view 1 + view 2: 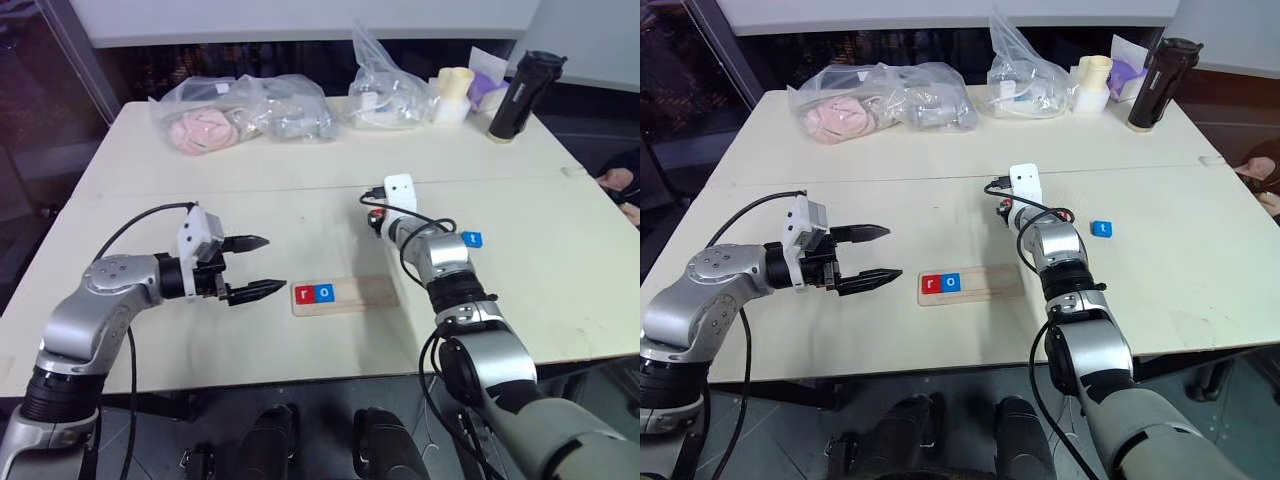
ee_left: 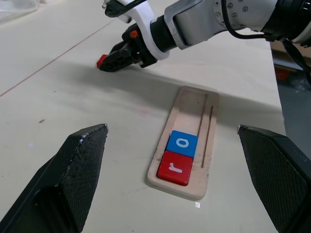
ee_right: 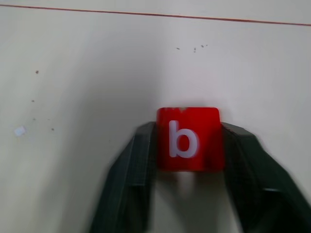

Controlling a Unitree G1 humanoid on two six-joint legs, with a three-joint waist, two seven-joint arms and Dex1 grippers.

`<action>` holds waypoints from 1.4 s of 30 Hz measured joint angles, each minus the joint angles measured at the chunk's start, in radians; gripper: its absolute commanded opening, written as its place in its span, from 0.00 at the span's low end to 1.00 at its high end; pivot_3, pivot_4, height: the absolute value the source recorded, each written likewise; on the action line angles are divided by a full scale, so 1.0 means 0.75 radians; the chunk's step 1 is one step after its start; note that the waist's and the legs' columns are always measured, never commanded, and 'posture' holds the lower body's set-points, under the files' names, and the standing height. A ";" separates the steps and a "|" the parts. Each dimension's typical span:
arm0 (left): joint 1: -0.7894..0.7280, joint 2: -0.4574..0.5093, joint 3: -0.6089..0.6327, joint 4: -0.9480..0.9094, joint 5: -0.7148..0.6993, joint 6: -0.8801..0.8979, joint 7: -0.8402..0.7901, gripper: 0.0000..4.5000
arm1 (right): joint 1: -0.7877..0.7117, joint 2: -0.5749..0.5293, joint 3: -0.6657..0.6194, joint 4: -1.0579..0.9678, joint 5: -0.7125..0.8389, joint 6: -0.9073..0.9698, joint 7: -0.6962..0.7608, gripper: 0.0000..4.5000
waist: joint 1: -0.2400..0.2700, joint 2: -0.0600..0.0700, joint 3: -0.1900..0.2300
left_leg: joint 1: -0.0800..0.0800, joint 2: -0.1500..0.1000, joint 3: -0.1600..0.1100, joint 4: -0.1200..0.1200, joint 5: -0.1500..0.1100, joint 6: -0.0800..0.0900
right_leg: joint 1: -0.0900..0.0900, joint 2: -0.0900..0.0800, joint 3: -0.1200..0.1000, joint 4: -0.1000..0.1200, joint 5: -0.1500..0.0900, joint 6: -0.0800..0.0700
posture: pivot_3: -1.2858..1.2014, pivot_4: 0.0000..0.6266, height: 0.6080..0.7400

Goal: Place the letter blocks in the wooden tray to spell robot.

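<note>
Nearest the table's (image 1: pixel 560 300) front edge lies the wooden tray (image 1: pixel 365 294), with a red r block (image 1: pixel 304 294) and a blue o block (image 1: pixel 326 293) side by side at its left end. Just left of the tray, the left gripper (image 1: pixel 252 266) hovers with its fingers spread wide and nothing between them. Beyond the tray, toward the table's middle, the right gripper (image 3: pixel 187 145) is clamped on a red b block (image 3: pixel 189 138). A blue t block (image 1: pixel 473 239) lies toward the right edge, apart from both grippers.
</note>
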 measured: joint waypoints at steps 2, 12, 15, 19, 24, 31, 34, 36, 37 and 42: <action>0.000 0.000 0.000 0.000 -0.002 0.013 0.000 1.00 | 0.021 -0.001 -0.002 -0.057 0.002 0.045 -0.008 0.26 | -0.001 0.000 0.000 | 0.000 0.000 0.000 0.000 0.000 0.000 | 0.000 0.000 0.000 0.000 -0.001 -0.001 | 0.52 0.24 0.88; -0.001 -0.022 -0.055 0.000 -0.017 0.021 -0.028 1.00 | 0.510 -0.213 0.022 -1.370 0.058 0.922 0.070 0.26 | -0.002 0.003 0.001 | -0.002 0.000 0.000 -0.004 0.000 0.000 | -0.004 -0.001 0.001 0.000 -0.001 -0.001 | 0.52 0.24 0.88; 0.001 -0.030 -0.062 -0.001 -0.024 0.021 -0.031 1.00 | 0.645 -0.217 -0.042 -1.654 0.079 1.177 0.084 0.26 | -0.001 0.003 0.001 | -0.001 0.004 0.000 -0.004 0.000 0.000 | -0.004 0.002 0.001 -0.001 -0.002 -0.002 | 0.52 0.24 0.88; 0.007 -0.029 -0.064 0.001 -0.024 0.016 -0.042 1.00 | 0.789 -0.219 -0.099 -1.797 0.101 1.248 0.089 0.26 | -0.001 0.003 0.001 | -0.001 0.007 0.001 -0.004 -0.001 0.000 | -0.003 0.002 0.001 -0.004 0.000 -0.006 | 0.52 0.24 0.88; 0.007 -0.029 -0.073 0.002 -0.024 0.012 -0.055 1.00 | 0.812 -0.173 -0.132 -1.816 0.100 1.248 0.064 0.26 | -0.001 0.003 0.001 | -0.001 0.010 0.002 -0.004 -0.001 0.000 | -0.004 0.003 0.002 -0.005 0.001 -0.008 | 0.52 0.24 0.88; 0.007 -0.029 -0.073 0.018 -0.023 0.010 -0.053 1.00 | 0.819 -0.165 -0.127 -1.774 0.101 1.248 0.057 0.79 | 0.001 0.003 0.001 | -0.002 0.010 0.002 -0.004 -0.001 0.000 | -0.004 0.003 0.002 -0.006 0.001 -0.008 | 0.52 0.24 0.88; 0.007 -0.029 -0.073 0.018 -0.023 0.010 -0.052 1.00 | 0.796 -0.263 -0.114 -1.749 0.131 1.247 0.119 0.99 | 0.000 0.003 0.002 | -0.002 0.010 0.003 -0.004 -0.001 0.000 | -0.004 0.003 0.002 -0.006 0.001 -0.008 | 0.52 0.24 0.88; 0.007 -0.028 -0.073 0.018 -0.023 0.010 -0.052 1.00 | 0.755 -0.441 -0.072 -1.729 0.194 1.210 0.246 0.99 | 0.000 0.004 0.002 | -0.002 0.010 0.003 -0.003 -0.001 0.000 | -0.003 0.003 0.001 -0.007 0.001 -0.008 | 0.52 0.24 0.88; 0.007 -0.028 -0.072 0.019 -0.023 0.010 -0.052 1.00 | 0.744 -0.574 -0.042 -1.708 0.234 1.130 0.353 0.99 | 0.001 0.004 0.003 | -0.002 0.010 0.003 -0.003 -0.001 0.000 | -0.003 0.002 0.000 -0.007 0.001 -0.007 | 0.52 0.24 0.88; 0.002 -0.025 -0.071 0.033 -0.022 0.008 -0.053 1.00 | 0.775 -0.970 0.018 -1.517 0.336 0.540 0.900 0.99 | 0.000 0.002 0.003 | -0.002 0.011 0.003 -0.004 -0.001 0.000 | 0.001 0.004 -0.002 -0.015 0.000 -0.006 | 0.52 0.24 0.88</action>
